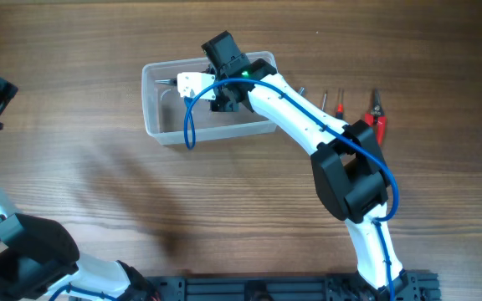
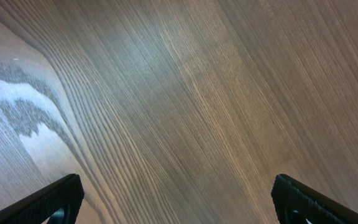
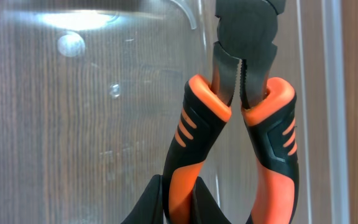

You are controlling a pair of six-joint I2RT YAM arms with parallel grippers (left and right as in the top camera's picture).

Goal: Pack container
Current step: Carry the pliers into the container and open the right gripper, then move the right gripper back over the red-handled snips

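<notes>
Right claw [image 3: 180, 204] clamped on one orange-handled pliers [image 3: 241, 124], directly over the one container [image 1: 159, 125]; left claw [image 2: 178, 208] spread wide, empty. On table [image 1: 99, 192]: one red pliers [image 1: 378, 119], two probable screwdrivers [image 1: 339, 102].

The tabletop [image 1: 99, 209] is brown wood with the grain running left to right in the overhead view, and soft shadows fall across its left middle. The container [image 1: 152, 124], a clear shallow tub with rounded corners, sits flat on it towards the far side, near the centre. To the tub's right lies a small dark piece [image 1: 302, 89], too small to identify. Next come two slim tools [image 1: 325, 101] lying side by side, then red-handled pliers [image 1: 378, 119] furthest right. All are apart from the tub.
</notes>
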